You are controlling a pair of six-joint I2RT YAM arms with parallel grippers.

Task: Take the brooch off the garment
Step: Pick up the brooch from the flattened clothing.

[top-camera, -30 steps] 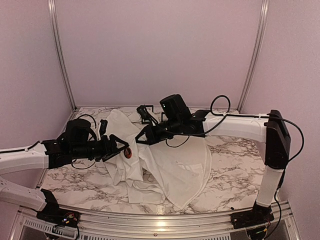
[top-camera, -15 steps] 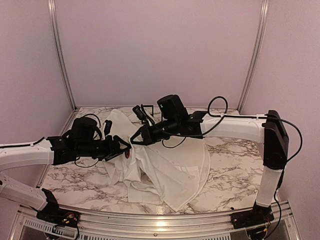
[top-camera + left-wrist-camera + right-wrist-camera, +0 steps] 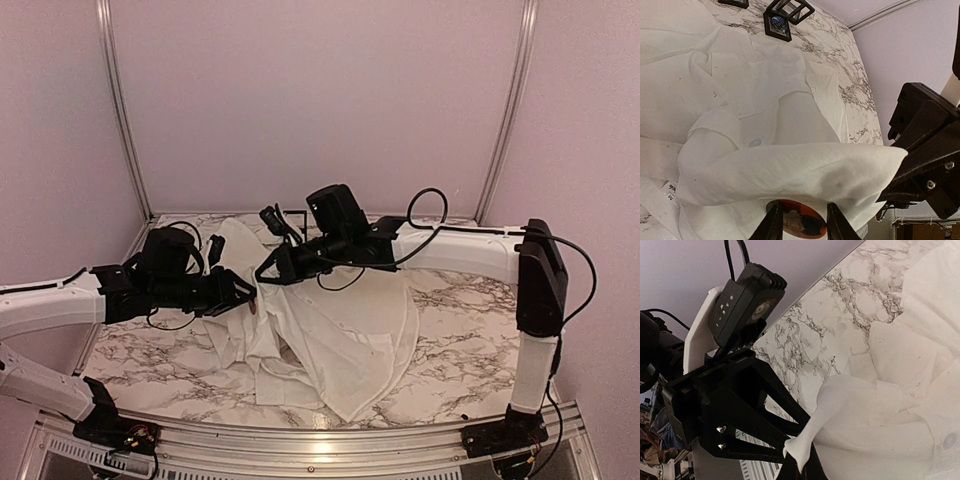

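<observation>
here, stretched level inward, left fingers (image 3: pixel 771 226) open around the brooch (image 3: pixel 801 221), right fingers (image 3: pixel 788 473) clamp the garment (image 3: pixel 880 440) (a lifted fold).

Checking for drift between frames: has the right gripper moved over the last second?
Yes. The right gripper, shut on the shirt, has shifted left, away from the right rail.

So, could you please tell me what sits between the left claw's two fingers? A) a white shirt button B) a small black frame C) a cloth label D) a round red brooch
D: in the left wrist view, the left claw has one finger on each side of the round red brooch, just under a raised fold of white cloth.
</observation>
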